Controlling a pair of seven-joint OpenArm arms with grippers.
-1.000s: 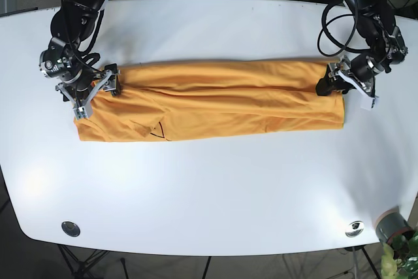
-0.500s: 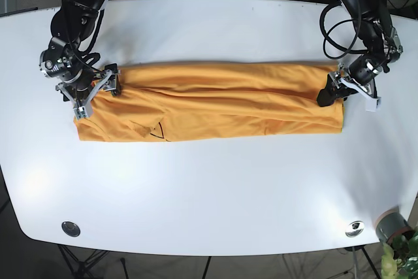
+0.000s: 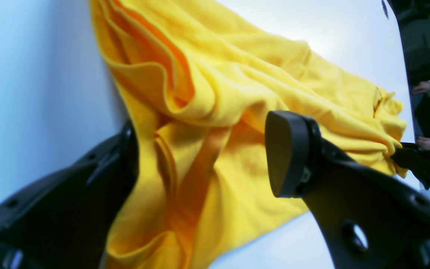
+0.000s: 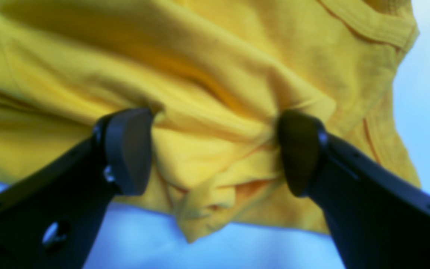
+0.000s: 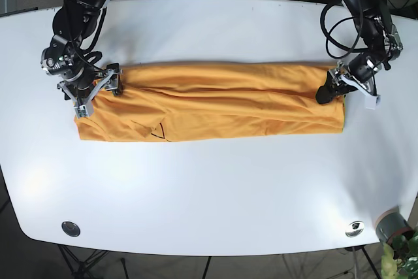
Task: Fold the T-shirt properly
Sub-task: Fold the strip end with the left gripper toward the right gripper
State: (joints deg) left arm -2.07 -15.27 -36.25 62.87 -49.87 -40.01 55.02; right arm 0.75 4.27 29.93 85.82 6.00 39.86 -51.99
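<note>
The T-shirt [image 5: 215, 102] is orange-yellow and lies folded lengthwise into a long band across the white table [image 5: 215, 194]. My left gripper [image 5: 325, 93] is at the band's right end in the base view. In the left wrist view the left gripper [image 3: 203, 157] is open, and the T-shirt [image 3: 215, 93] lies bunched in layers between its fingers. My right gripper [image 5: 98, 93] is at the band's left end. In the right wrist view the right gripper [image 4: 215, 153] is open and straddles a gathered ridge of the T-shirt [image 4: 185, 67], cloth touching both pads.
A round metal fitting [image 5: 70, 229] sits in the table near the front left, another [image 5: 354, 228] near the front right. A grey pot with a plant [image 5: 395, 230] stands off the table's front right corner. Cables hang behind the far edge.
My left gripper has barely moved at the shirt's right end, and that edge has shifted slightly. The right gripper has hardly moved.
</note>
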